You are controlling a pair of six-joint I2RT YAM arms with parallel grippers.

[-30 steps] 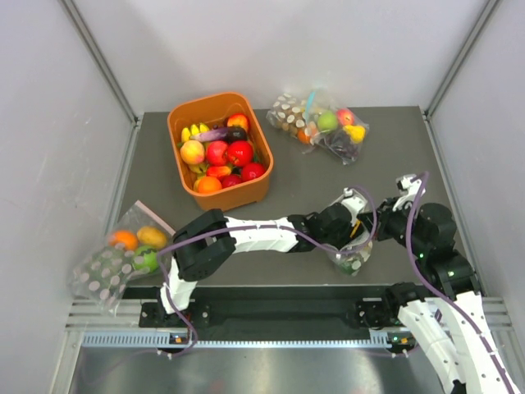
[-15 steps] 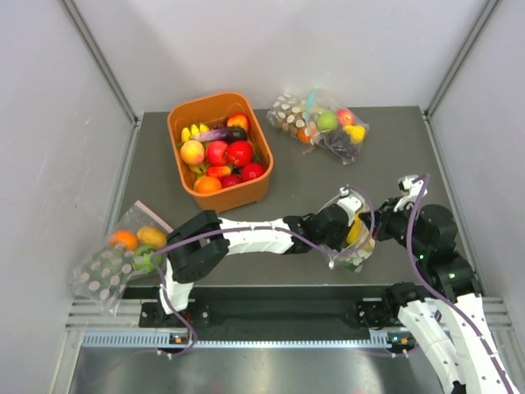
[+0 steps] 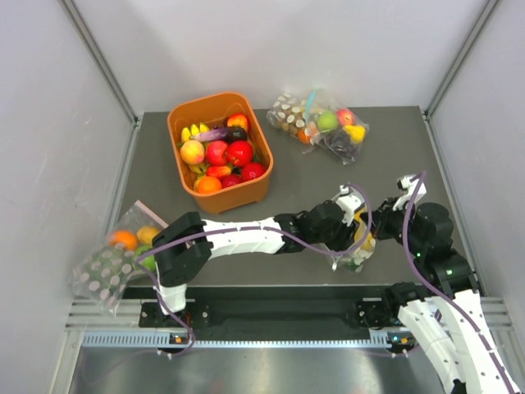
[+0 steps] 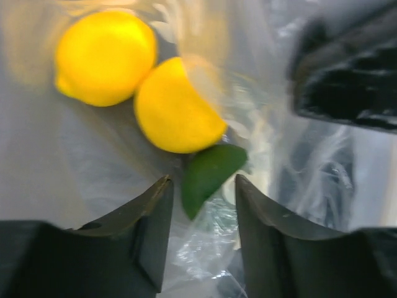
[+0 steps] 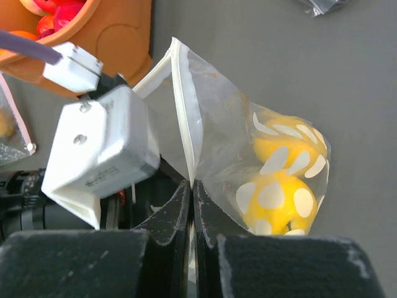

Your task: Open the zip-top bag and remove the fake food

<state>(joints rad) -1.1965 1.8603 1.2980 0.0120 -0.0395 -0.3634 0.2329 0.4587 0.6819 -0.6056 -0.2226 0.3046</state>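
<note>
My right gripper (image 5: pixel 192 184) is clenched on the white zip strip (image 5: pixel 183 105) of the zip-top bag (image 5: pixel 217 118), pinching one lip of its mouth between both fingers. My left gripper (image 4: pixel 202 179) is released, fingers spread apart, and sits inside the open mouth with clear plastic all around it. Just past its fingertips lies the fake food (image 4: pixel 177 108). Two yellow fruits touch each other, one at 12 o'clock from the gripper and the other beyond it toward 11 o'clock. A green leaf-shaped piece (image 4: pixel 214 167) reaches down between the fingertips, and I cannot tell whether either finger touches it. From the right wrist, the same yellow fruits show through the white polka dots at the bag's closed end, at 3 o'clock from the pinch.

From above, the bag is at about 4 o'clock on the surface (image 3: pixel 394 156), near the front edge and between my two wrists. At 8 o'clock a second dotted bag (image 3: pixel 115 258), holding an orange fruit and a green one, hangs over the surface's left edge. Farther out, at 11 o'clock, an orange basket (image 3: pixel 234 197) is full of red, yellow and peach toy fruit. At 1 o'clock lies a third dotted bag (image 3: pixel 320 123), with a green apple and dark grapes showing through.
</note>
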